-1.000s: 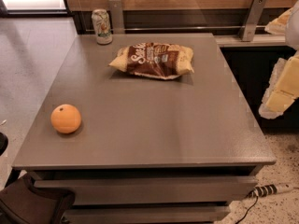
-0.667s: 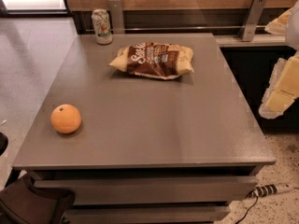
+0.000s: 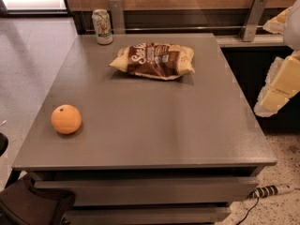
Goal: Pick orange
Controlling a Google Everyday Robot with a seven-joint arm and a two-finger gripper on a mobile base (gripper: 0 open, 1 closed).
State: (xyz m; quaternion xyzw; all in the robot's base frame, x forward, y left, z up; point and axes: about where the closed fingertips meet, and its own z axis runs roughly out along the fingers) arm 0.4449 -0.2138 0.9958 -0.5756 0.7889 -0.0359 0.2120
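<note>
The orange (image 3: 66, 119) is a round bright orange fruit resting on the grey table (image 3: 154, 125) near its front left corner. My gripper (image 3: 277, 84) shows as cream and white parts at the right edge of the camera view, beyond the table's right side and far from the orange. It holds nothing that I can see.
A brown and yellow chip bag (image 3: 153, 60) lies at the table's back middle. A drink can (image 3: 102, 26) stands at the back left corner. A wood wall with metal brackets runs behind. A power strip (image 3: 273, 190) lies on the floor at the front right.
</note>
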